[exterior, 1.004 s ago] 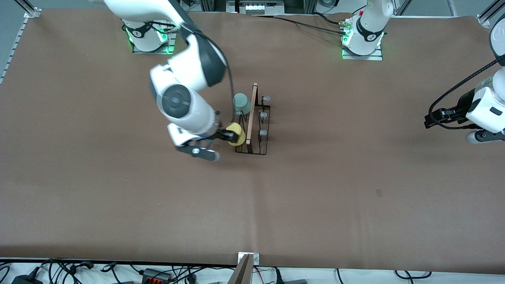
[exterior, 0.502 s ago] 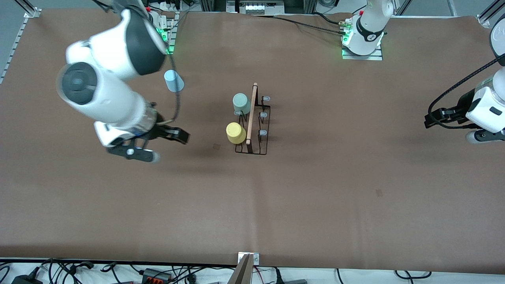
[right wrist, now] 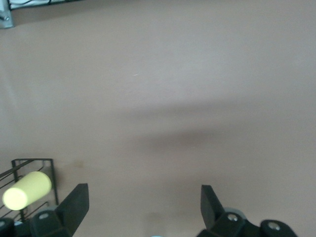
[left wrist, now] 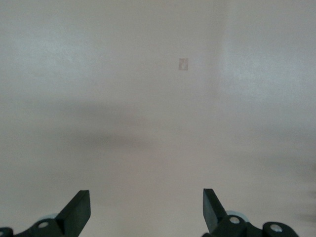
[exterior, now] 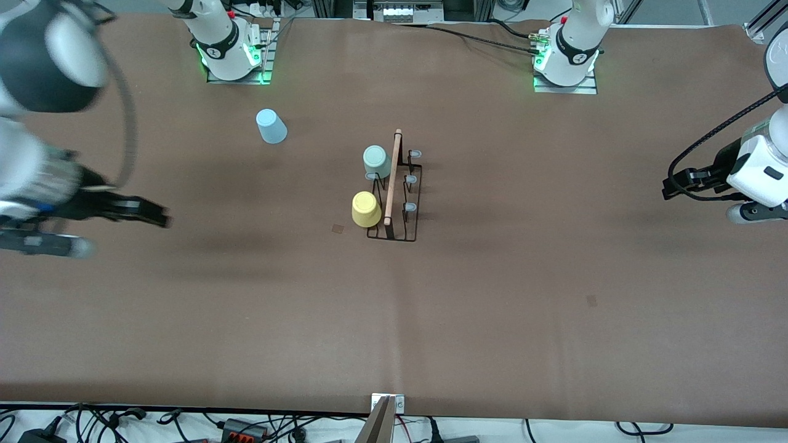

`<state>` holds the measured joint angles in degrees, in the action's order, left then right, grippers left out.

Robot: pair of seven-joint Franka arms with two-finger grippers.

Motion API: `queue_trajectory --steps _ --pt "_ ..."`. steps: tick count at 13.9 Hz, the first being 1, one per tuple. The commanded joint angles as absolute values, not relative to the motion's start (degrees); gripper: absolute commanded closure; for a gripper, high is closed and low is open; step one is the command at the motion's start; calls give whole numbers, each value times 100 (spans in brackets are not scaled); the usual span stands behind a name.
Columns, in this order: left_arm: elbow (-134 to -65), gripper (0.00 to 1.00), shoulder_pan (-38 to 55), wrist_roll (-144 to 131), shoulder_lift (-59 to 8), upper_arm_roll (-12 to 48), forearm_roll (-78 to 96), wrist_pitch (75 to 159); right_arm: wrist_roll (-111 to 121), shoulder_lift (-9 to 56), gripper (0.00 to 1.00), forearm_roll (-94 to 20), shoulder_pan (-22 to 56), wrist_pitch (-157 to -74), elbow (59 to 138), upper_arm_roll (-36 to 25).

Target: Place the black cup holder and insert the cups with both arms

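Observation:
The black cup holder stands mid-table, its wooden rod along the top. A mint cup and a yellow cup sit on its prongs on the side toward the right arm's end. A light blue cup rests on the table near the right arm's base. My right gripper is open and empty, over bare table at the right arm's end. The right wrist view shows its open jaws, the yellow cup and a holder corner. My left gripper waits open over the left arm's end.
Three grey-capped prongs on the holder's side toward the left arm carry nothing. Small dark marks dot the brown table cover. Cables and a metal bracket line the table edge nearest the front camera.
My right gripper has left the yellow cup on the holder and swung away toward the right arm's end of the table, uncovering the light blue cup. The left arm has not moved.

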<state>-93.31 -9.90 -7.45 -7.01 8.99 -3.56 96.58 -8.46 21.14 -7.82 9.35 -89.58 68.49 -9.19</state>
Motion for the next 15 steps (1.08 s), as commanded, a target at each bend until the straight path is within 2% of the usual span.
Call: queue_trajectory --steps 1,3,10,15 --pt "-9316 0 -1002 -580 -659 879 -264 9598 -432 1785 0 -625 354 -8956 7161 -608" --pt "-9325 0 -1002 -554 -659 888 -264 9598 -387 1714 0 -274 -95 -8982 7225 -151" --pt "-9325 0 -1011 -571 -659 879 -264 9598 9 1284 0 -150 -105 -9229 7900 -202" --pt "-9325 0 -1002 -554 -659 879 -264 9606 9 424 0 -114 -97 -9518 9182 -202"
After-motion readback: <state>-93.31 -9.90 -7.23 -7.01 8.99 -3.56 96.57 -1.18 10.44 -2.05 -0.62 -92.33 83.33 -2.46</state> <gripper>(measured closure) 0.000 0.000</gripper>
